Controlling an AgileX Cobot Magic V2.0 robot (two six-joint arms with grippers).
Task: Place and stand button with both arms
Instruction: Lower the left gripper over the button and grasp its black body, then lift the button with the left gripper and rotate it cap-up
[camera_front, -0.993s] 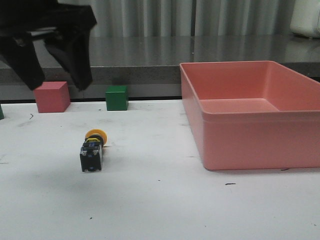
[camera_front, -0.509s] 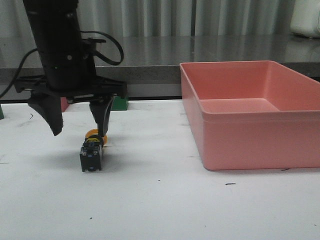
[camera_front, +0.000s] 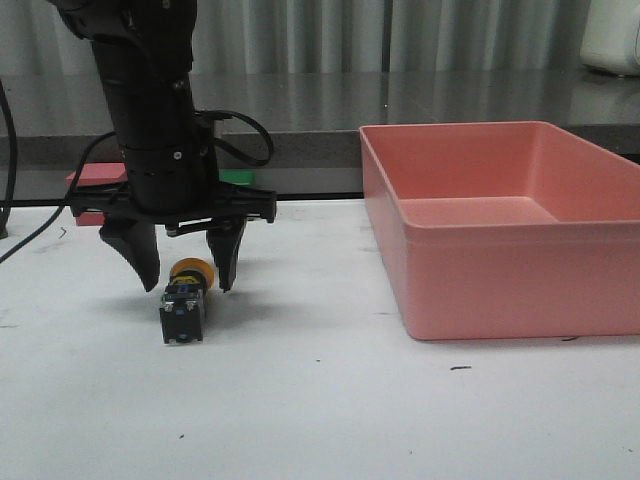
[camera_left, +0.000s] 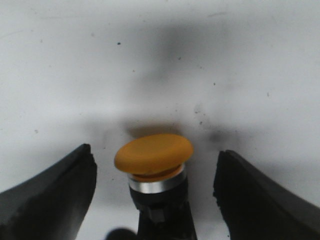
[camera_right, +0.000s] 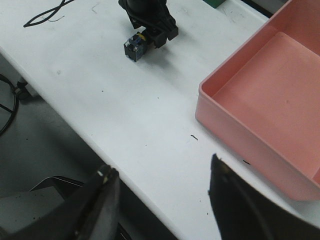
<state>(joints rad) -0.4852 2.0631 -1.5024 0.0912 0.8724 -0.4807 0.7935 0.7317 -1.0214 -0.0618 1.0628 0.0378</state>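
The button (camera_front: 184, 300) lies unstood on the worktop (camera_front: 320, 400), left gripper (camera_front: 186, 268) jaws spread astride its cap, ungrasped; right gripper (camera_right: 160, 200) spread, far off.

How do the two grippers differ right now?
The left gripper hangs low over the table, fingers either side of the button; the right gripper is far from it, near the table's edge. The left brackets the yellow cap; the right brackets nothing. Both are black and open.

Dim, soft overhead light; diffuse shadows on table (camera_front: 330, 400); wrist closeup slightly blurred
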